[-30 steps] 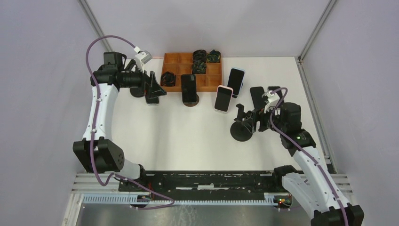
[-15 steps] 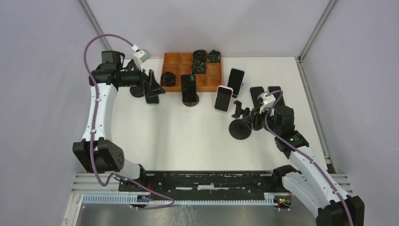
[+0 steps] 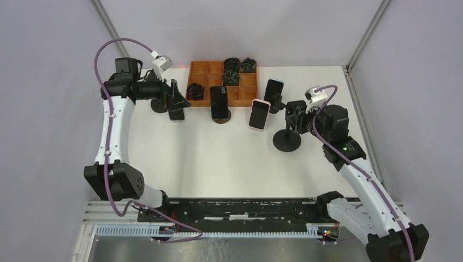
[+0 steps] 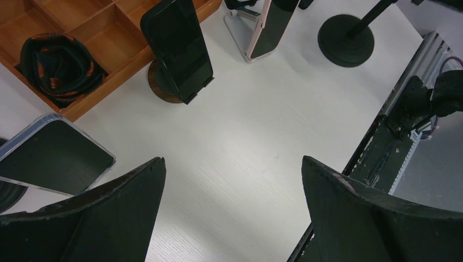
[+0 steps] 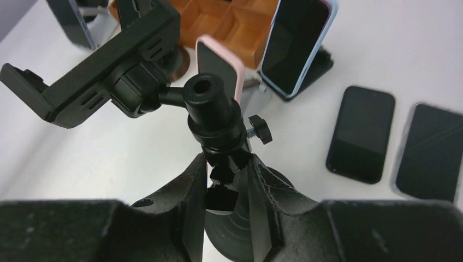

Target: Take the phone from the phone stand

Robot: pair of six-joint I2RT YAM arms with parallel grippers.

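Observation:
My left gripper (image 3: 177,103) (image 4: 232,161) is open and empty above the table. A phone in a clear case (image 4: 52,158) is propped up just left of it, beside a black round stand base (image 3: 158,105). My right gripper (image 3: 295,117) (image 5: 227,164) is shut on the pole of a black phone stand (image 5: 213,109) with an empty clamp (image 5: 93,71). Its round base (image 3: 286,141) stands upright right of centre. A black phone (image 3: 219,102) (image 4: 177,49) leans on a round wooden stand. A pink-cased phone (image 3: 259,114) (image 5: 218,63) and a blue-cased phone (image 3: 273,93) (image 5: 297,43) sit on stands.
An orange compartment tray (image 3: 203,68) with rolled dark cloths (image 4: 57,63) stands at the back. Two dark phones (image 5: 360,134) (image 5: 431,153) lie flat on the table right of the held stand. The metal rail (image 3: 235,210) runs along the near edge.
My right gripper has swung the empty stand from tilted to upright and carried it a little back and right. My left gripper has edged slightly back and stays open.

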